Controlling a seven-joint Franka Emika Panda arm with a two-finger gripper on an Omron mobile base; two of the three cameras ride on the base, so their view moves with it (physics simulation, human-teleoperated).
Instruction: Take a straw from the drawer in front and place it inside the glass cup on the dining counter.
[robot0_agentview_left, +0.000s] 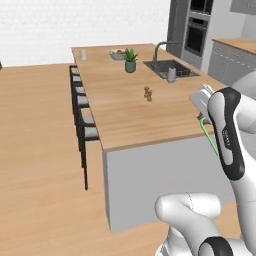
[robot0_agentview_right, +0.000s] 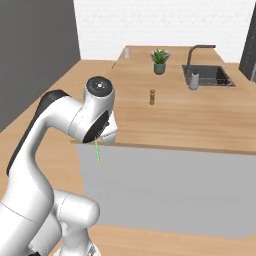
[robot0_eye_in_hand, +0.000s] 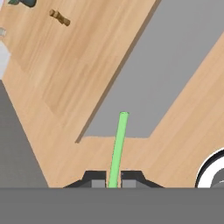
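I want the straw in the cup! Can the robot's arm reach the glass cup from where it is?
Probably not yet. The fingers hold the straw by the near end of the dining counter, while the glass cup stands at its far corner.

A light wooden plank floor (robot0_agentview_left: 35, 150) fills the left half of the left base view. Above it, along the top of the frame, runs a white brick-textured wall (robot0_agentview_left: 75, 25). A row of dark stools with pale seats (robot0_agentview_left: 82, 107) stands in the centre left. In the upper right, a tall dark grey cabinet holds a built-in black oven (robot0_agentview_left: 196, 32), beside pale grey base cupboards under a wooden worktop (robot0_agentview_left: 235, 44). In the right base view a flat dark grey wall (robot0_agentview_right: 35, 50) occupies the upper left. Lighting is even and soft.
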